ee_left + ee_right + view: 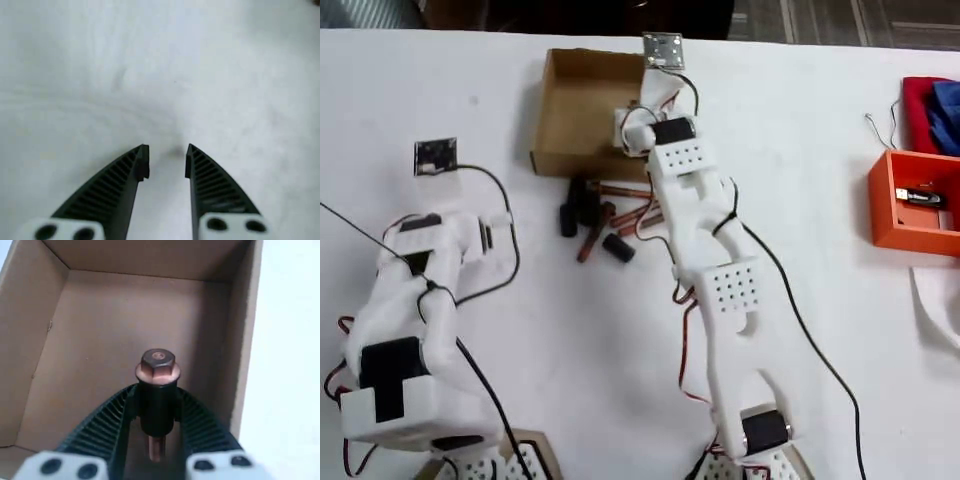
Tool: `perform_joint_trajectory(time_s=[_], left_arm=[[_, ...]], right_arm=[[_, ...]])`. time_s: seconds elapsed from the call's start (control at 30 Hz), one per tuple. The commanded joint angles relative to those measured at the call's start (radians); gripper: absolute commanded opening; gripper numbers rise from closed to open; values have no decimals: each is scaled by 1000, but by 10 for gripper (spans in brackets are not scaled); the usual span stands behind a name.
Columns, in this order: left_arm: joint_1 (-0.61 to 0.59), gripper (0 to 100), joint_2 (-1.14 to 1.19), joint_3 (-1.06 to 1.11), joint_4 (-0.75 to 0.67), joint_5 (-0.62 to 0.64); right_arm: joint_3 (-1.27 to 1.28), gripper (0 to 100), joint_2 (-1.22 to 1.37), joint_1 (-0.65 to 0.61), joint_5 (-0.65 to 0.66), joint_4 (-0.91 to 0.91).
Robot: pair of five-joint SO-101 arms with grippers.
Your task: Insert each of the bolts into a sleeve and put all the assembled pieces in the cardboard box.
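the right wrist view gives the close detail: the right tool (156, 392) is clenched on a black sleeve (156, 412) held upright between its ribbed fingers (107, 425). a copper bolt (157, 365) runs through the sleeve, with its hex head sitting on top and the tip of its shank poking out underneath. the assembled piece hangs over the open cardboard box (100, 340), with the box's brown floor and walls behind it.

the high view supplies the layout. the right arm (720, 290) stretches from the near edge of the white surface (570, 380) to the box, where its own wrist covers the grasp from above. just beside the box's near wall lie the loose pieces in a small cluster: dark loose sleeves (618, 248) mixed with copper-coloured loose bolts (625, 190), some touching one another. the left arm (410, 330) is folded back at the near left, well apart from the cluster and the box. an orange box (890, 215) stands at the far right edge.

the left wrist view adds the state of the left tool (167, 162): it is released, its two dark fingertips (142, 162) parted by a narrow gap, and the bare white surface shows through that gap and beyond it.
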Motion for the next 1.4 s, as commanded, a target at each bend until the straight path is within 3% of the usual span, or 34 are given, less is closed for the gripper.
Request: perform_joint_trajectory(time_s=[0.0, 0.43, 0.6, 1.37], left_arm=[[-3, 142, -5, -41, 3, 5], [-3, 142, -5, -41, 3, 5], [-3, 142, -5, -41, 3, 5], [-3, 142, -5, -41, 3, 5]], right_arm=[[-52, 19, -18, -4, 23, 5], [-54, 22, -18, -5, 26, -1], [-54, 74, -18, -5, 25, 1], [-97, 56, -18, -31, 25, 4]])
